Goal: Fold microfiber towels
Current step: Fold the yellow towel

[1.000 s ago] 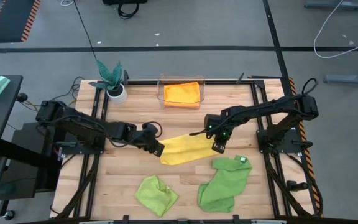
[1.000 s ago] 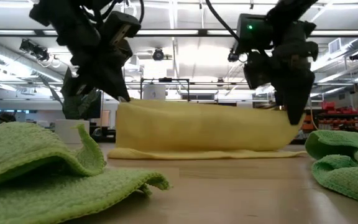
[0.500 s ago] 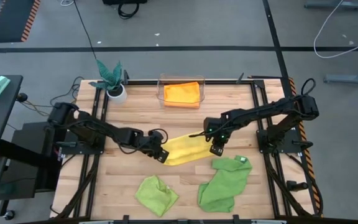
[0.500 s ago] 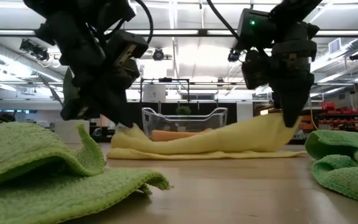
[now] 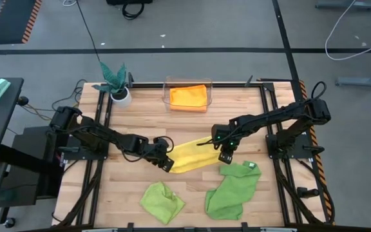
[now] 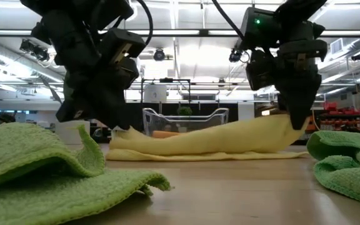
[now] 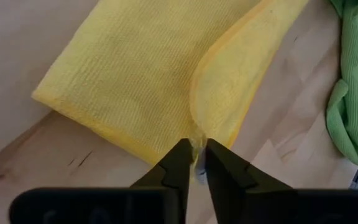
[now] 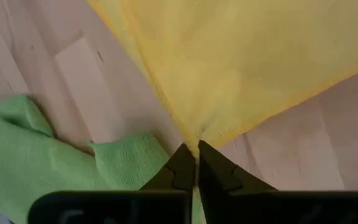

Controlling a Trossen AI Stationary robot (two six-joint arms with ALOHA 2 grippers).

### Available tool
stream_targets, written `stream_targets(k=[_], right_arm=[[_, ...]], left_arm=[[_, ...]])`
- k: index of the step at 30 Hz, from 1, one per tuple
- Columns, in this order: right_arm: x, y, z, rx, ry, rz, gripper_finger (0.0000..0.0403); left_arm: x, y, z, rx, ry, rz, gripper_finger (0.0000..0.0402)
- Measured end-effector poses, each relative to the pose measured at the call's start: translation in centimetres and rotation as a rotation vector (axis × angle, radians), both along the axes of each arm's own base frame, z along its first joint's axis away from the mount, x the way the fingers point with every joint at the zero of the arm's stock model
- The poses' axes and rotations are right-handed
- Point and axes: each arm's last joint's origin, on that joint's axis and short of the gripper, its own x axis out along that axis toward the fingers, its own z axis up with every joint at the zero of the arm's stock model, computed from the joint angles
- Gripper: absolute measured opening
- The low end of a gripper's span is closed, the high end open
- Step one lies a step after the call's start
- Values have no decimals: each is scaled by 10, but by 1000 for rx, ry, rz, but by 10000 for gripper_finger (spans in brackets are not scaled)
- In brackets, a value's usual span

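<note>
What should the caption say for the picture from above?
Both grippers pinch the yellow towel, folding it on the table.

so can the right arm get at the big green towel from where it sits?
Probably, once freed: the mid-green towel lies uncovered just in front of the right gripper, with nothing between them. But its jaws are pinching the yellow towel.

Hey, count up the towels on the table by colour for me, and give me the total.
Orange towel, in the clear bin: 1
Yellow towel, mid-table: 1
Lime green towel: 1
Mid-green towel, with a white tag: 1
Total: 4
</note>
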Motion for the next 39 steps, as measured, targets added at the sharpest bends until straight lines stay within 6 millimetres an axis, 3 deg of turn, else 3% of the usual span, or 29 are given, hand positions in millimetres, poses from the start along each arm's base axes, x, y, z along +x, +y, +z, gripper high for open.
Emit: stream_targets(k=[12,21,27,33,39], right_arm=[[-16,23,-19,35,77,23,95],[-8,30,-11,45,39,15,105],[-13,21,-5,20,69,2,105],[-24,8,13,-45,35,-55,105],[-28,-1,30,-37,-61,-146,105]], left_arm=[[-4,-18,0,-6,-5,-60,125],[-4,-22,2,-48,-20,-69,114],[-4,-23,8,-70,-42,-86,112],[-14,-17,24,-47,-50,-81,119],[-26,-6,23,-85,79,145,117]])
